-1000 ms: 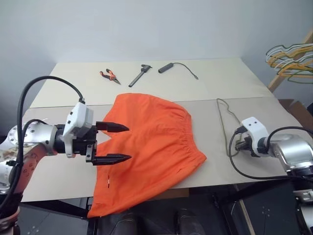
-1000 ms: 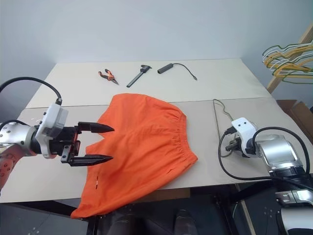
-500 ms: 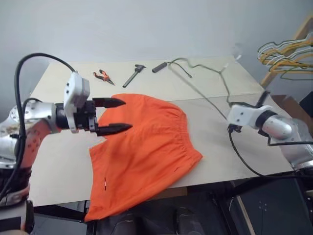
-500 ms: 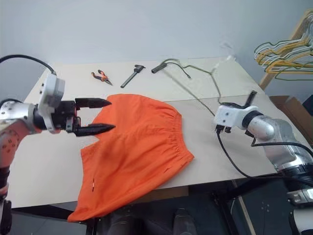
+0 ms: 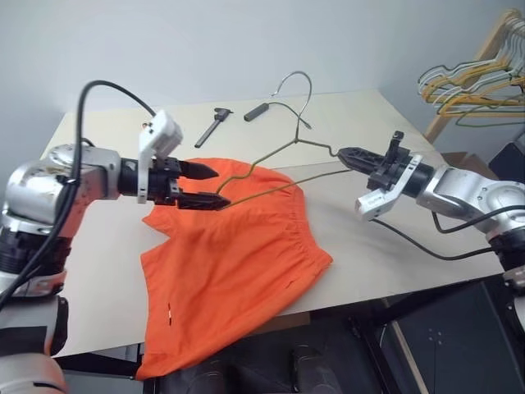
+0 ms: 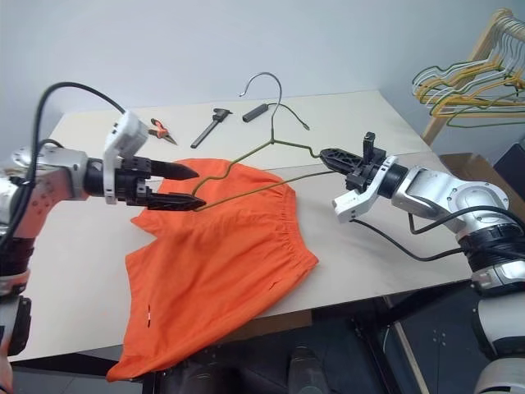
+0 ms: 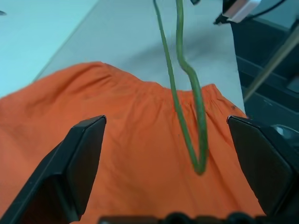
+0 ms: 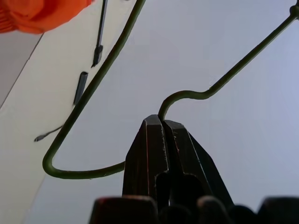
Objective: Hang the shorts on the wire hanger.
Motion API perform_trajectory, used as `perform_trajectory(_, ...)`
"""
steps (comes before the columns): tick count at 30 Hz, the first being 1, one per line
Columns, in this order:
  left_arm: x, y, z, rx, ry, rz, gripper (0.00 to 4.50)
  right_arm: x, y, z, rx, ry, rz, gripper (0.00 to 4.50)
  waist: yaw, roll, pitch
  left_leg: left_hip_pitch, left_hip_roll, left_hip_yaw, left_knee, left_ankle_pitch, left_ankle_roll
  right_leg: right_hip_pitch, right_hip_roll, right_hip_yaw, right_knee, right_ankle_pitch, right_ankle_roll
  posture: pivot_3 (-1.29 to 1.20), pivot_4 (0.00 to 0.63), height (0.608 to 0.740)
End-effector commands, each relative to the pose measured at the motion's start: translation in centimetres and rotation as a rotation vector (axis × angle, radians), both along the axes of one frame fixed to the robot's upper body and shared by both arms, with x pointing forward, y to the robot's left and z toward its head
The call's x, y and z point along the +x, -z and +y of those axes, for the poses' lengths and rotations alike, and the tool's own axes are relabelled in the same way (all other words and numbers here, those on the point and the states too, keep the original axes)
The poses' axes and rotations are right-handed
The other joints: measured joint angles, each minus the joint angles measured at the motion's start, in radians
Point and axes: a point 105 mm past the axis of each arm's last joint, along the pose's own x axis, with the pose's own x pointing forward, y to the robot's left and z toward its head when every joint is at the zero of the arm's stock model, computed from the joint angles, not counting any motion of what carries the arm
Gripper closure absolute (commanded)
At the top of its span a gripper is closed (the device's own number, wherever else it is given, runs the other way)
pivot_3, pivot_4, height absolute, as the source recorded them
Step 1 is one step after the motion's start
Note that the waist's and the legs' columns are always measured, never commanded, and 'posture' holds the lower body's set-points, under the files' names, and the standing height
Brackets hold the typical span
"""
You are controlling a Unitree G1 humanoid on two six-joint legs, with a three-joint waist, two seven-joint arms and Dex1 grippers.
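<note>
Your right gripper (image 5: 343, 153) is pinching the wire hanger (image 5: 283, 160) shut at one shoulder, at 2 o'clock above the shorts (image 5: 234, 250) (flat on the table). Your left gripper (image 5: 215, 185), fingers spread wide and empty, is bracketing the far corner; closing carelessly risks twisting the wire loose.

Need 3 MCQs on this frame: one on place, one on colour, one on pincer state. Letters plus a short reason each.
1. Where do the shorts lie?
A. on the table, one leg over its front edge
B. on the floor
C. on the rack

2. What colour are the shorts?
A. blue
B. orange
C. white

3. What is the state of the right pincer?
A. open, empty
B. shut on the shorts
C. shut on the wire hanger

Answers:
1. A: the fabric is spread on the tabletop and hangs past the near edge.
2. B: bright orange in the head views.
3. C: the right wrist view shows its fingers pinching the wire; the left pincer is open around the far corner.
</note>
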Motion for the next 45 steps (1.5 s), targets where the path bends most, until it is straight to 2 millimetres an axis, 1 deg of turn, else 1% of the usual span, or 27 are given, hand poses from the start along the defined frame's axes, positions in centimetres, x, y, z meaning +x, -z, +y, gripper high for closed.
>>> perform_trajectory(1,0.1,-0.3,-1.2,0.030,0.043,-0.016,0.00,-0.2,-2.0,0.8,0.013,-0.034,-0.056,4.48,0.000,0.000,0.000,0.000,0.000,0.000,0.000,0.000,0.000,0.000,0.000,0.000,0.000,0.000,0.000,-0.10,0.030,0.740)
perform_trajectory(5,0.0,0.9,-2.2,0.073,0.070,0.019,0.00,0.0,-2.2,1.2,0.009,-0.031,-0.057,4.48,-0.002,0.000,0.000,0.000,0.000,0.000,0.000,0.000,0.000,0.000,0.000,0.000,0.000,0.000,0.000,-0.11,0.031,0.740)
perform_trajectory(7,0.1,1.6,-2.3,0.110,0.064,0.017,0.00,0.1,-2.4,1.2,0.012,-0.026,-0.062,4.48,-0.003,0.000,0.000,0.000,0.000,0.000,0.000,0.000,0.000,0.000,0.000,0.000,0.000,0.000,0.000,-0.11,0.031,0.740)
perform_trajectory(10,0.7,2.2,-2.4,0.131,0.023,0.018,0.00,0.1,-2.6,1.3,0.016,-0.024,-0.067,4.48,-0.005,0.000,0.000,0.000,0.000,0.000,0.000,0.000,0.000,0.000,0.000,0.001,0.001,0.000,0.000,-0.11,0.033,0.740)
perform_trajectory(13,1.4,2.4,-2.1,0.147,-0.028,0.007,0.57,0.2,-2.8,1.3,0.018,-0.017,-0.073,4.50,-0.005,0.000,0.000,0.000,0.000,0.000,0.001,0.000,0.000,0.000,0.000,0.001,0.001,0.000,0.000,-0.11,0.035,0.740)
perform_trajectory(19,1.4,2.1,-1.9,0.130,-0.040,0.004,2.52,0.1,-2.7,1.2,0.015,-0.008,-0.065,4.50,-0.004,0.000,0.000,0.000,0.000,0.000,0.001,0.000,0.000,0.000,0.000,0.001,0.001,0.000,0.000,-0.11,0.038,0.740)
perform_trajectory(21,1.2,2.1,-1.8,0.127,-0.037,0.006,3.04,0.1,-2.7,1.2,0.016,-0.003,-0.066,4.50,-0.003,0.000,0.000,0.000,0.000,0.000,0.001,0.000,0.000,0.000,0.000,0.001,0.001,0.000,0.000,-0.11,0.038,0.740)
perform_trajectory(22,1.2,2.1,-1.8,0.125,-0.035,0.007,3.45,0.2,-2.8,1.2,0.017,0.000,-0.067,4.50,-0.003,0.000,0.000,0.000,0.000,0.000,0.001,0.000,0.000,0.000,0.000,0.001,0.001,0.000,0.000,-0.11,0.037,0.740)
perform_trajectory(24,1.1,2.1,-1.8,0.123,-0.036,0.009,4.01,0.2,-2.9,1.2,0.015,0.002,-0.072,4.50,-0.003,0.000,0.000,0.000,0.000,0.000,0.001,0.000,0.000,0.000,0.000,0.001,0.001,0.000,0.000,-0.11,0.037,0.740)
perform_trajectory(25,1.2,2.1,-1.8,0.121,-0.039,0.010,4.38,0.2,-2.9,1.2,0.014,0.003,-0.073,4.50,-0.004,0.000,0.000,0.000,0.000,0.000,0.001,0.000,0.000,0.000,0.000,0.001,0.001,0.000,0.000,-0.11,0.037,0.740)
perform_trajectory(26,1.3,2.1,-1.7,0.119,-0.044,0.010,4.45,0.1,-3.0,1.2,0.013,0.004,-0.074,4.50,-0.004,0.000,0.000,0.000,0.000,0.000,0.001,0.000,0.000,0.000,0.000,0.001,0.001,0.000,0.000,-0.11,0.035,0.740)
perform_trajectory(31,1.9,1.8,-1.3,0.117,-0.086,0.000,4.45,-0.3,-2.9,1.2,0.009,-0.011,-0.059,4.50,-0.004,0.000,-0.001,0.000,0.000,-0.001,0.002,0.000,0.000,0.000,0.000,0.001,0.001,0.000,0.000,-0.12,0.028,0.740)
perform_trajectory(34,2.0,1.9,-1.0,0.126,-0.093,-0.013,4.50,-0.9,-2.5,1.2,0.019,-0.044,-0.007,3.74,-0.004,0.000,-0.001,0.000,0.000,-0.001,0.002,0.000,0.000,0.000,0.000,0.001,0.001,0.000,0.000,-0.12,0.025,0.740)
perform_trajectory(38,2.1,2.1,0.2,0.168,-0.109,-0.049,4.50,-2.1,-2.5,0.5,0.035,-0.095,0.091,2.46,-0.005,0.000,-0.001,0.000,0.000,-0.001,0.002,0.000,0.001,0.001,0.000,0.001,0.001,0.000,0.000,-0.11,0.022,0.740)
perform_trajectory(40,2.2,2.2,0.8,0.185,-0.124,-0.063,4.50,-2.6,-2.7,0.3,0.061,-0.117,0.145,1.75,-0.006,0.000,-0.001,0.001,0.000,-0.001,0.002,0.000,0.001,0.001,0.000,0.001,0.001,0.000,0.000,-0.10,0.020,0.740)
perform_trajectory(43,1.7,2.6,1.9,0.249,-0.074,-0.138,4.50,-3.0,-3.2,0.4,0.278,-0.100,0.420,0.73,-0.012,-0.001,-0.002,0.002,0.000,-0.001,0.002,0.000,0.001,0.002,0.000,0.001,0.001,0.000,0.000,-0.09,0.015,0.740)
perform_trajectory(45,1.5,2.9,2.4,0.304,-0.035,-0.209,4.50,-2.9,-3.7,0.6,0.418,-0.058,0.689,0.05,-0.013,-0.001,-0.003,0.003,0.001,-0.001,0.002,-0.001,0.001,0.005,0.000,0.000,0.000,0.001,0.000,-0.08,0.012,0.740)
